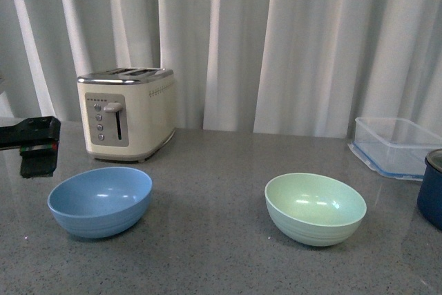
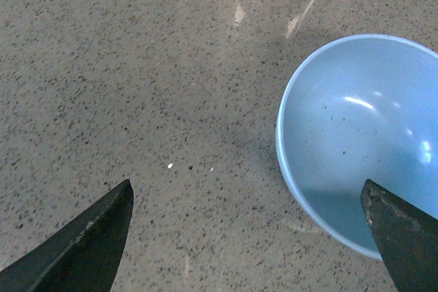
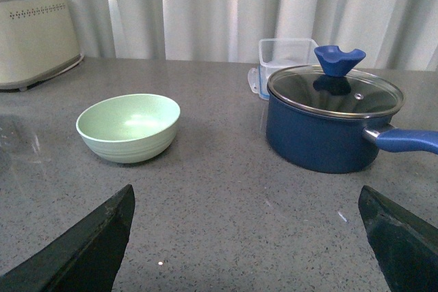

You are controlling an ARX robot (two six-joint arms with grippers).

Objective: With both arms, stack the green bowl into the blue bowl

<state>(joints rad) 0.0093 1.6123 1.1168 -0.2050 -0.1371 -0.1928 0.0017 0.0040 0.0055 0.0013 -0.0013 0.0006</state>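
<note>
The blue bowl [image 1: 101,200] stands upright and empty on the grey counter at the left. The green bowl [image 1: 315,208] stands upright and empty at the right, well apart from it. Part of my left arm [image 1: 31,144] shows at the left edge, above and left of the blue bowl. In the left wrist view my left gripper [image 2: 246,200] is open and empty above the counter, with the blue bowl [image 2: 363,135] beside one finger. In the right wrist view my right gripper [image 3: 246,200] is open and empty, low over the counter, with the green bowl [image 3: 129,127] some way ahead of it.
A cream toaster [image 1: 127,112] stands behind the blue bowl. A clear plastic container [image 1: 396,146] sits at the back right. A dark navy pot [image 3: 328,125] with a glass lid stands at the right, beside the green bowl; its edge shows in the front view [image 1: 431,190]. White curtains hang behind.
</note>
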